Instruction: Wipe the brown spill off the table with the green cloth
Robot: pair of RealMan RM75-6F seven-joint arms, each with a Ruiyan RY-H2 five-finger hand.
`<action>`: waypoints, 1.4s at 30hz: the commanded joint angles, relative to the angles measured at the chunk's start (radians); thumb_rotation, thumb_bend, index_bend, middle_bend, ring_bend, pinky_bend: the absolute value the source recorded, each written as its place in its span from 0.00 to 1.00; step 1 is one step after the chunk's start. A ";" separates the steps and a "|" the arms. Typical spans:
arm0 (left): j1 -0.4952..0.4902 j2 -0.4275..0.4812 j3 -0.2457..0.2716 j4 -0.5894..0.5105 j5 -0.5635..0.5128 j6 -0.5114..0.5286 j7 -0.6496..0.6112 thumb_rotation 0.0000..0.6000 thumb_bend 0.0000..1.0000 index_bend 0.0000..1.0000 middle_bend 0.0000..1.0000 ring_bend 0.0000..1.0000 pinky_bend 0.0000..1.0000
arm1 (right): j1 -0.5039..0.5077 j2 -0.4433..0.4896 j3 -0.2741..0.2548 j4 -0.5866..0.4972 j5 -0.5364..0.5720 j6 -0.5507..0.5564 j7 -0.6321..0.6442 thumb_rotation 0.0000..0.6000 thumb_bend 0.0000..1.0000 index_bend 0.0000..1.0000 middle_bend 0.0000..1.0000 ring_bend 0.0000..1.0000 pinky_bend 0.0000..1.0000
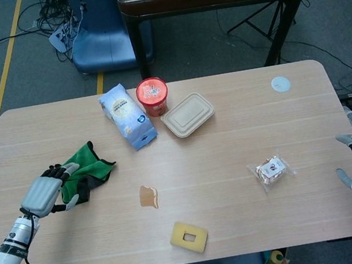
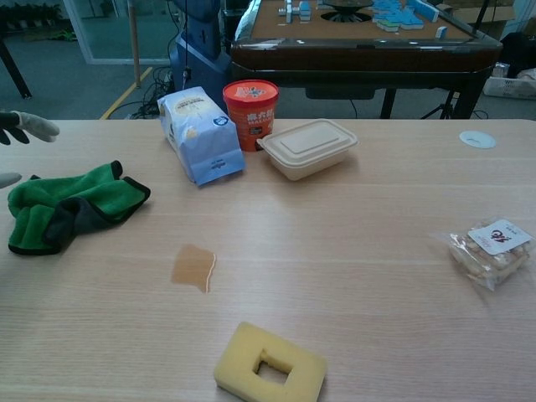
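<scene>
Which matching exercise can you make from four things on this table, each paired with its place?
Things:
1. crumpled green cloth
2. brown spill
3. yellow sponge with a square hole
4. clear snack packet

Places:
A. near the table's front edge
B. toward the robot's right side
C. beside the left hand
D. between the cloth and the sponge

Pairs: 1-C, 2-D, 3-A, 4-B

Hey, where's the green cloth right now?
In the head view the green cloth lies on the table's left side, up-left of the brown spill, with the left hand at its left edge.
</scene>
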 commanded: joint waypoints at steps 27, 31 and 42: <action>-0.186 -0.245 0.043 0.453 -0.166 -0.324 0.161 1.00 0.19 0.00 0.01 0.14 0.26 | -0.022 0.001 -0.011 0.009 0.001 0.006 0.025 1.00 0.37 0.23 0.28 0.19 0.24; -0.194 -0.275 0.056 0.506 -0.167 -0.345 0.161 1.00 0.19 0.01 0.01 0.14 0.27 | -0.024 0.000 -0.012 0.008 0.005 0.005 0.024 1.00 0.37 0.23 0.28 0.19 0.24; -0.202 -0.376 0.080 0.652 -0.132 -0.348 0.043 1.00 0.19 0.22 0.07 0.24 0.45 | -0.024 0.001 -0.010 -0.006 0.011 -0.001 0.007 1.00 0.37 0.23 0.28 0.19 0.24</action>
